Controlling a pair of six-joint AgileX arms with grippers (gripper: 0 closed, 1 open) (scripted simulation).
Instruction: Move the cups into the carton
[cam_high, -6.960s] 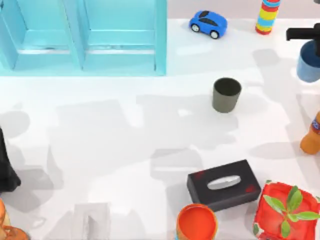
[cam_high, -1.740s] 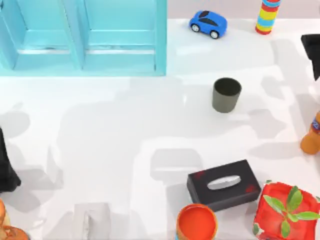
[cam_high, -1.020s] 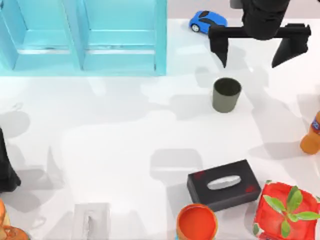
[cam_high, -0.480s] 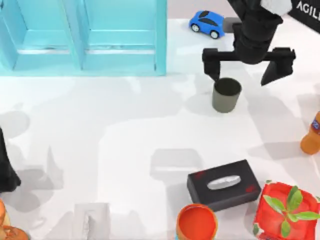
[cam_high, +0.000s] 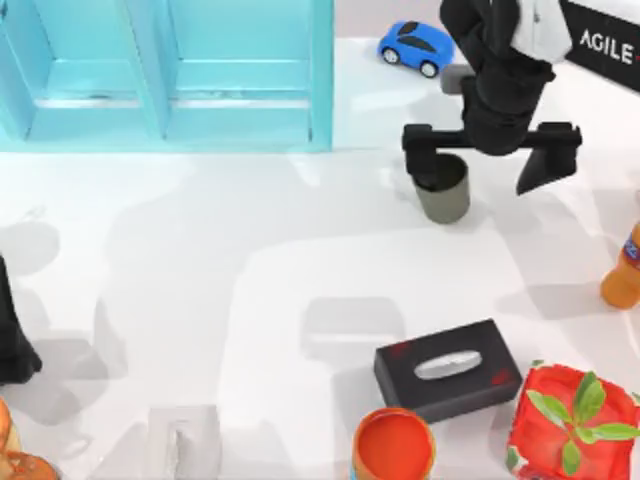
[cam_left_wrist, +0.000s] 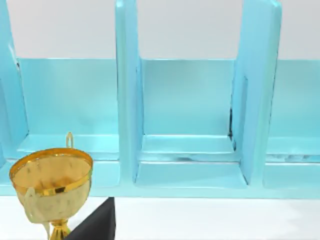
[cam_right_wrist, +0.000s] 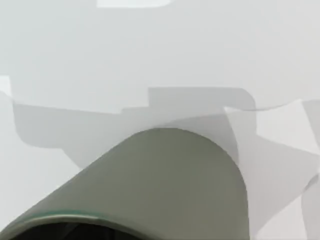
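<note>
Grey-olive cup (cam_high: 442, 190) stood upright on the white table (cam_high: 200, 260), right of centre, near the pale blue carton (cam_high: 165, 75) at the back left. Our right gripper (cam_high: 490, 160) had dropped over it from above within the last second, fingers spread wide, one fingertip (cam_high: 421, 166) at the cup's rim, the other well clear to the right. We judged the grasp not yet made. Our left arm (cam_high: 12, 330) sat parked at the table's left edge; we could not tell its claw's state. Close up, our right wrist view showed the cup's wall (cam_right_wrist: 165, 185); our left wrist view faced carton compartments (cam_left_wrist: 187, 115) and a gold trophy (cam_left_wrist: 52, 185).
</note>
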